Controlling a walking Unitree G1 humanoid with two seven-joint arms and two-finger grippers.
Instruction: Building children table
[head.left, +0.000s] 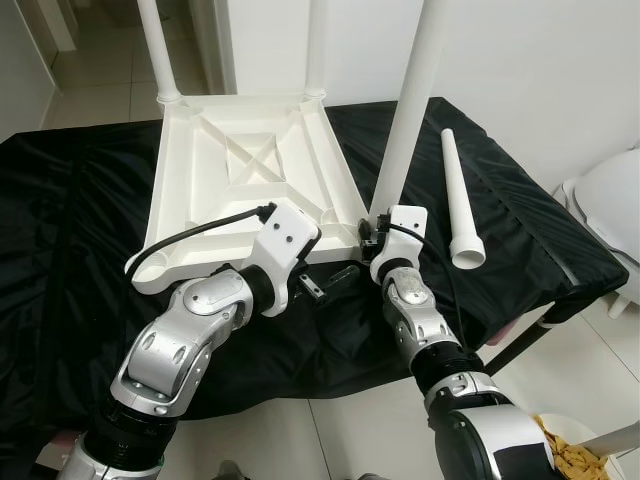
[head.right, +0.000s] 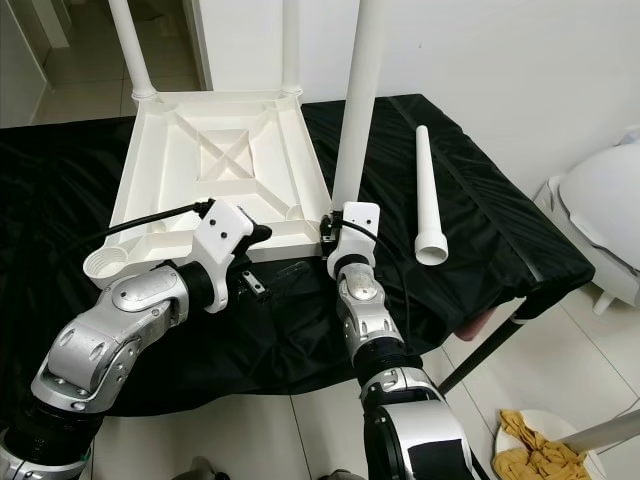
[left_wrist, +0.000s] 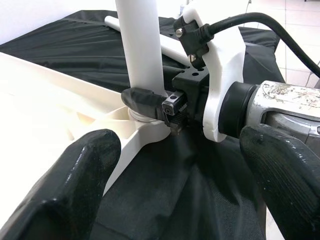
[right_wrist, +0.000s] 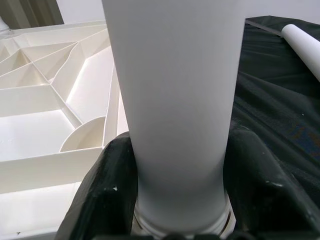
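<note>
Tabletop (head.left: 245, 165): you have it upside down on the black cloth (head.left: 80, 260), ribbed underside facing up, white against the dark fabric.
Near right leg (head.left: 405, 110): it stands upright in the corner socket closest to your right arm, rising out of the top of the head views.
Right gripper (right_wrist: 177, 190): your two black fingers (right_wrist: 107, 185) are clamped on that leg just above its base, one on each side, pressed against the white tube.
Left gripper (head.left: 330, 285): you hold it low over the cloth just in front of the tabletop's near edge, beside the right gripper. Its fingers (left_wrist: 75, 190) are spread wide with nothing between them, pointing toward the gripped leg's base.
Far legs: two more white legs (head.left: 157, 50) stand in the two far corners of the tabletop.
Near left socket (head.right: 103, 264): you can see its round opening with no leg in it.
Loose leg (head.left: 460, 200): it lies flat on the cloth to your right of the tabletop, apart from it, wide end nearest you.
Floor: pale tiles around the table.
</note>
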